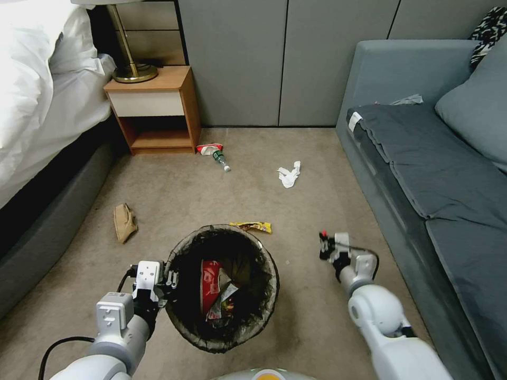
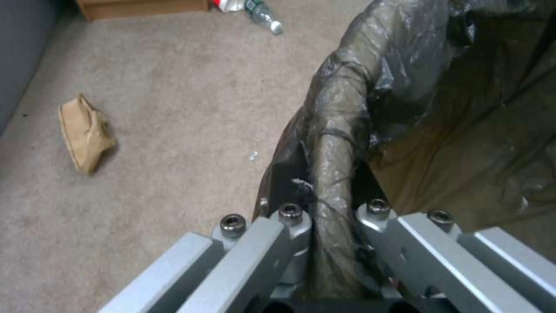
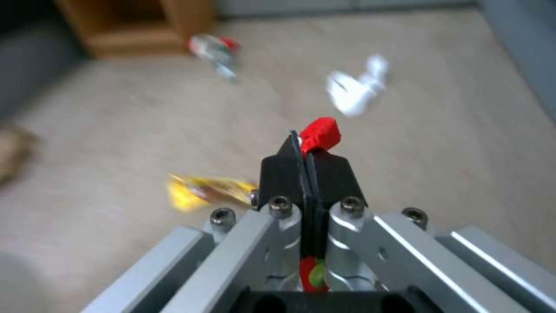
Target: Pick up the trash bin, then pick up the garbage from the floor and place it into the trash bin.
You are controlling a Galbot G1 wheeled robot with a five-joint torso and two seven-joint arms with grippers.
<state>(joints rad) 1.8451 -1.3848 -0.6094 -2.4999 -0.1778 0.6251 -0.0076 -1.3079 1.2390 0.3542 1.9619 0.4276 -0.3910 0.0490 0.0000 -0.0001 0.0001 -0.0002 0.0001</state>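
Observation:
The trash bin [image 1: 222, 287], lined with a dark bag, hangs at the lower middle with red packets [image 1: 212, 279] inside. My left gripper [image 1: 168, 279] is shut on its rim [image 2: 339, 143]. To the bin's right my right gripper [image 1: 325, 244] is shut on a small red scrap [image 3: 319, 134] above the carpet. More garbage lies on the floor: a yellow wrapper [image 1: 253, 226] just beyond the bin, a white tissue [image 1: 289, 174], a plastic bottle [image 1: 221, 158] with a red packet [image 1: 207, 148] beside it, and a brown paper bag [image 1: 124, 221] at the left.
A wooden nightstand [image 1: 153, 105] with a brass lamp [image 1: 132, 68] stands at the back left beside the bed [image 1: 42, 105]. A grey sofa [image 1: 433, 158] runs along the right. Beige carpet [image 1: 174, 195] lies open between them.

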